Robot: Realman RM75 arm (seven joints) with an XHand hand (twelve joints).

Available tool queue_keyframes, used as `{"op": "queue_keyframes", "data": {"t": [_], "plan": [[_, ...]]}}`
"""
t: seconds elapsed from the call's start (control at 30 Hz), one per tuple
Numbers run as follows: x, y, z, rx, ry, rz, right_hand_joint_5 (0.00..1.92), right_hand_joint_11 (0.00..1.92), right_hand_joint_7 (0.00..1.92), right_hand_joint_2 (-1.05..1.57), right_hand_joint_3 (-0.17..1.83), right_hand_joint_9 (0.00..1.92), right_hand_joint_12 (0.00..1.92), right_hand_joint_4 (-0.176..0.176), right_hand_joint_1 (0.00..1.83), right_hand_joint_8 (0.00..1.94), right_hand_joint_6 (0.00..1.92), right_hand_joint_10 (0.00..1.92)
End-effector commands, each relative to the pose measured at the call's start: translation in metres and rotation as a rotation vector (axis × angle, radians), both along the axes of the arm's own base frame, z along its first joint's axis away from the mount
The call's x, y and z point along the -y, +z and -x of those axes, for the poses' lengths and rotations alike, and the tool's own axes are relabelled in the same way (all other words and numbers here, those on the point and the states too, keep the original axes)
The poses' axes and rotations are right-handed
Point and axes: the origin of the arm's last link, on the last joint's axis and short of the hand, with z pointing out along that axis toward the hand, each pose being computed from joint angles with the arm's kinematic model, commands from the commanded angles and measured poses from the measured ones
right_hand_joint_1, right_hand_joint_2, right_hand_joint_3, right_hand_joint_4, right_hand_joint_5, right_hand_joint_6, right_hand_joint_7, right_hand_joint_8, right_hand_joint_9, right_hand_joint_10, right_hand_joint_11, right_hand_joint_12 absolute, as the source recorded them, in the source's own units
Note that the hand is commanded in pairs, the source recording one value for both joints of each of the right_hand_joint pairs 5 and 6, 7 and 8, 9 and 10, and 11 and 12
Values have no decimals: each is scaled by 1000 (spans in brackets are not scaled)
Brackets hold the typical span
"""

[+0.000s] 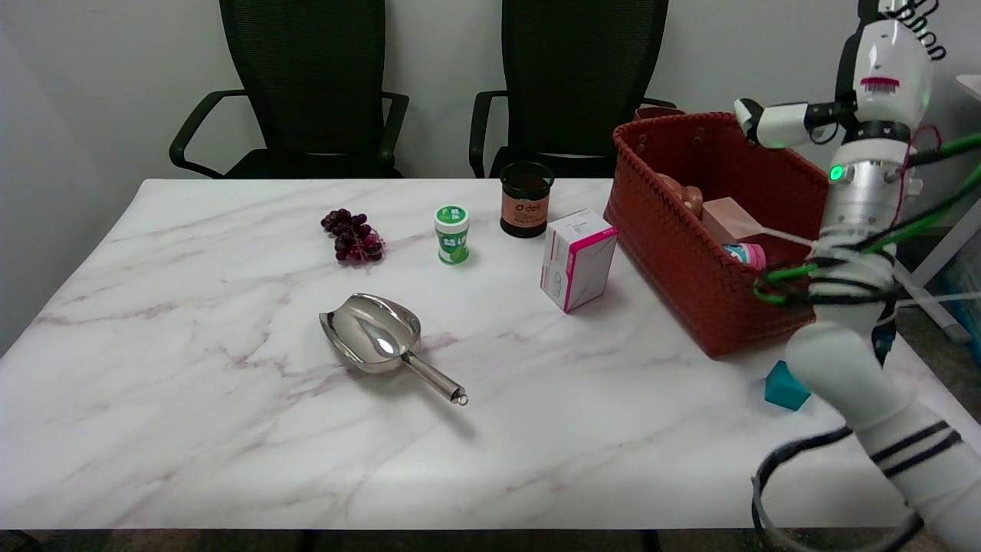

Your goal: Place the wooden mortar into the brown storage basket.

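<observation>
We find the wooden mortar (683,196) inside the brown storage basket (682,264), low against its far-left inner wall and only partly visible above the rim. Beside it in the basket lie a pale pink box (726,218) and a small pink-and-teal item (745,254). The basket stands at the counter's (191,429) right edge, towards the far corner.

The robot hand (881,84) is raised above the basket's far-right rim, apart from the mortar. One finger (770,123) juts left over the rim. The remaining fingers are cut off by the picture's top edge, but the hand is wide open. We see nothing held in the visible part.

Along the counter's far edge, from left to right, we note:
- a bunch of dark grapes (352,236);
- a green-and-white jar (452,234);
- a black cup with an orange label (526,199).

A white-and-pink carton (576,259) stands upright just beside the basket's left wall. A metal scoop (379,341) lies near the counter's middle, its handle pointing to the near-right. A teal block (785,388) sits by the right edge, near the basket's near corner, partly behind the arm. Two black chairs (306,84) stand beyond the far edge.
</observation>
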Motion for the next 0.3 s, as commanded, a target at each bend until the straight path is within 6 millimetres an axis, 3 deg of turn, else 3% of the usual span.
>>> {"op": "queue_keyframes", "data": {"t": [0.03, 0.3], "plan": [[-115, -104, 54, -36, 120, 35, 55, 169, 182, 165, 906, 256, 169, 0, 1276, 182, 55, 256], [-161, -149, 79, -50, 248, -27, 59, 191, 239, 254, 893, 287, 191, 0, 1264, 239, 59, 287]]}}
